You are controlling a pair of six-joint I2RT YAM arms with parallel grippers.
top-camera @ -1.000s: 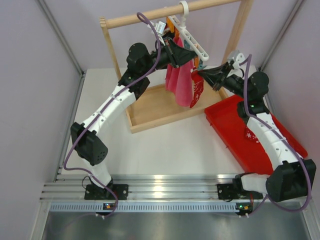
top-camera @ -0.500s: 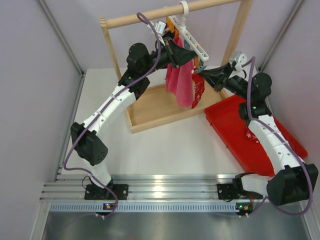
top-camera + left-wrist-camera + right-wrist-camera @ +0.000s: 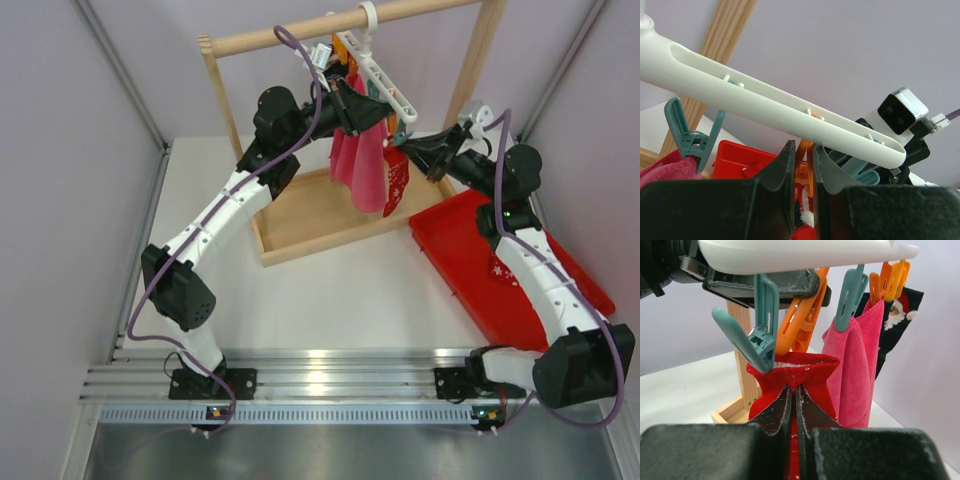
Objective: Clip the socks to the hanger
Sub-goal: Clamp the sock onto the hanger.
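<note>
The white slotted hanger (image 3: 385, 82) hangs by its hook from the wooden rail; it also shows in the left wrist view (image 3: 765, 97) and the right wrist view (image 3: 800, 255). My left gripper (image 3: 801, 165) is shut on an orange clip (image 3: 805, 165) under the bar. My right gripper (image 3: 794, 400) is shut on a red sock (image 3: 800, 372) and holds its cuff up at the orange clip (image 3: 800, 322), beside a teal clip (image 3: 757, 335). That sock (image 3: 396, 180) hangs beside pink cloth. A second red sock (image 3: 500, 268) lies in the red tray (image 3: 460, 250).
The wooden rail frame (image 3: 300, 215) stands at the back with its tray-like base. A pink cloth (image 3: 855, 365) and a black cloth (image 3: 895, 320) hang from other clips. White walls close both sides.
My right gripper has moved slightly up and left with the sock, closer under the hanger. The left arm has stayed at the clip.
</note>
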